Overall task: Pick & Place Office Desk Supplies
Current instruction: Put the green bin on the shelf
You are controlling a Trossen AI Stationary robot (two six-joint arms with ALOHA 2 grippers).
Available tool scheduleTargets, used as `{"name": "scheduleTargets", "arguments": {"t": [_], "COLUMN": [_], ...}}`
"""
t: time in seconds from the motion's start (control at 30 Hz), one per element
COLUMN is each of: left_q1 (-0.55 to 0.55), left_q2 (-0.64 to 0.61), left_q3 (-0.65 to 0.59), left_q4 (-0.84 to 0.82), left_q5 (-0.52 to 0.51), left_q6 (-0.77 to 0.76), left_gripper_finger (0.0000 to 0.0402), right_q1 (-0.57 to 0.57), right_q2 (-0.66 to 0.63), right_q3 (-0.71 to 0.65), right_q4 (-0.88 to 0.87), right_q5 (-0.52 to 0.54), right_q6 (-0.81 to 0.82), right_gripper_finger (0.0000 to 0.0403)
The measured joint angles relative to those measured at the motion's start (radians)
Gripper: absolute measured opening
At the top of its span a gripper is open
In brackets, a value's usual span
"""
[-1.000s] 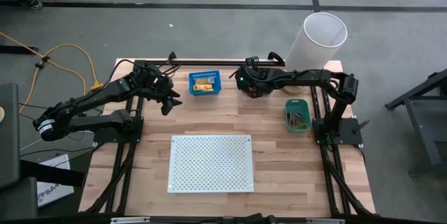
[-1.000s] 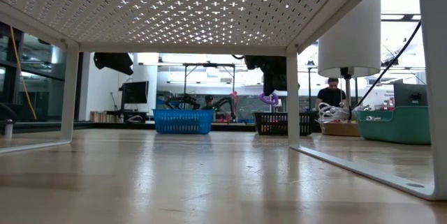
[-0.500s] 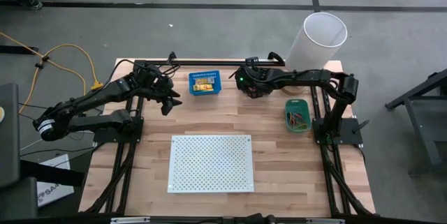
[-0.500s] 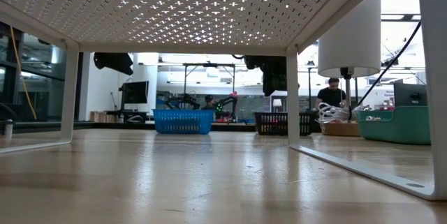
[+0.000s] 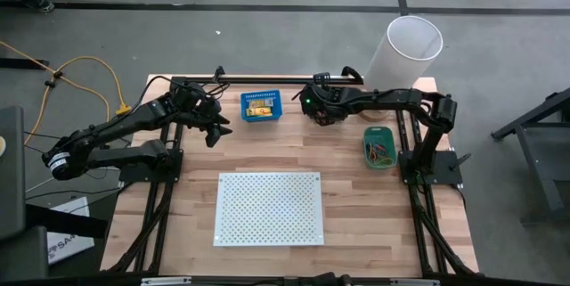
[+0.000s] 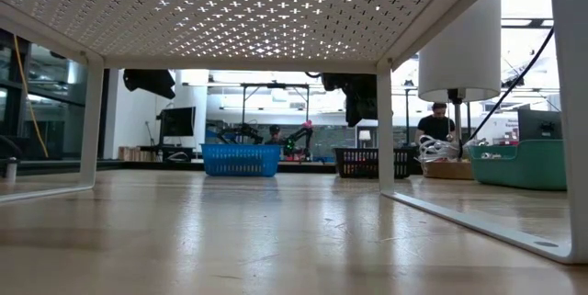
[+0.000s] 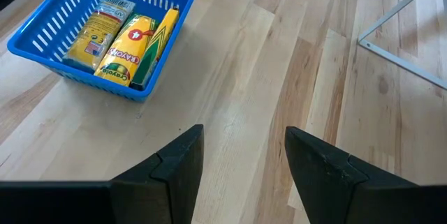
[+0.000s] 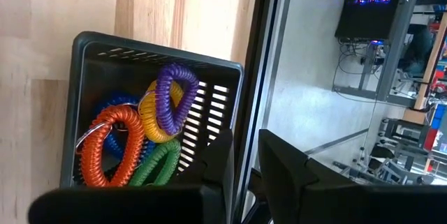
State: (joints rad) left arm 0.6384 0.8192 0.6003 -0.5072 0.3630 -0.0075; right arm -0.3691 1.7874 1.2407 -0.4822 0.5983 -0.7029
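Blue slotted bin (image 7: 66,25) holds yellow-orange packets (image 7: 129,46). Black bin (image 8: 105,70) holds orange (image 8: 105,147), purple (image 8: 171,98), yellow, blue and green coiled loops (image 8: 157,165). White board (image 5: 269,208) is dotted with holes; pale wood-grain surface (image 7: 279,70).

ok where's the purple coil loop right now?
In the black bin at the table's far edge, right of the blue bin; the purple loop lies atop the other loops, under the right gripper.

Glossy plastic coil loops (image 8: 143,140), matt slotted black bin (image 8: 94,67), smooth wood table (image 7: 279,56).
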Motion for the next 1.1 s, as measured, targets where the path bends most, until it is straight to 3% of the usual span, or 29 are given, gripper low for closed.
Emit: {"name": "scheduleTargets", "arguments": {"t": [0.37, 0.77, 1.1], "left_q1": [0.0, 0.0, 0.0], "left_q2": [0.0, 0.0, 0.0], "left_q3": [0.0, 0.0, 0.0], "left_q4": [0.0, 0.0, 0.0], "left_q5": [0.0, 0.0, 0.0], "left_q6": [0.0, 0.0, 0.0], "left_gripper_finger": [0.0195, 0.0195, 0.0195], "right_q1": [0.017, 0.065, 0.09], "right_q2": [-0.025, -0.127, -0.144], "right_q3": [0.0, 0.002, 0.001], "right_q4": [0.002, -0.062, -0.231], "right_q5": [-0.031, -0.198, -0.316], "right_q6": [0.004, 0.133, 0.609], "right_gripper_finger": [0.0057, 0.0057, 0.0057]}}
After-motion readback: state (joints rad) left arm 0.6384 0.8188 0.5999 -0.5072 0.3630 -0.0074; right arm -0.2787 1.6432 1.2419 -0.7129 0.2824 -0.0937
